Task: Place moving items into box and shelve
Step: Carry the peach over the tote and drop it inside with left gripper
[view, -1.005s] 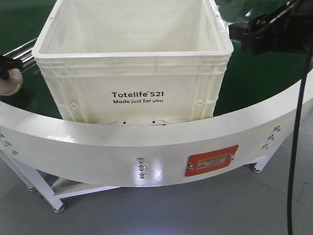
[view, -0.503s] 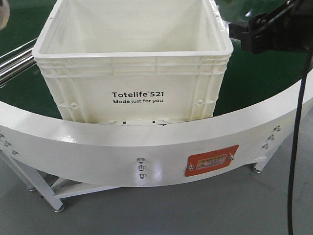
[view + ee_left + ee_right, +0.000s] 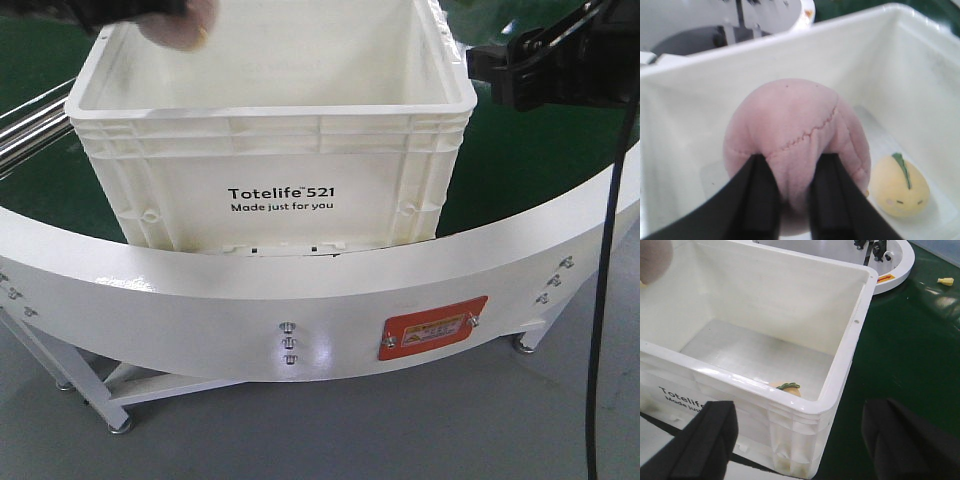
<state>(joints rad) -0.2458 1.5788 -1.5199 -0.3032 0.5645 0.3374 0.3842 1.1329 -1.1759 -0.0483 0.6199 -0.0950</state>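
The white box (image 3: 270,120) printed "Totelife 521" stands on the green belt. My left gripper (image 3: 792,200) is shut on the pinkish-brown plush fruit (image 3: 795,130), held in the air above the box's inside. From the front, that plush (image 3: 185,25) hangs over the box's back-left corner under the left gripper (image 3: 150,12). The pale yellow plush fruit (image 3: 900,187) with a green stem lies on the box floor; its top is below the rim (image 3: 787,388). My right gripper (image 3: 805,440) is open just outside the box's near right corner (image 3: 805,405), apart from it.
A white curved guard (image 3: 300,290) with an orange label (image 3: 435,327) runs in front of the belt. Metal rails (image 3: 30,115) lie at the left. A black cable (image 3: 605,250) hangs at the right. A small yellow piece (image 3: 945,281) lies on the green belt (image 3: 910,350).
The left gripper carried the pinkish-brown plush from the left edge, up and rightward, until it was above the box's back-left corner. The right gripper and the box stayed put.
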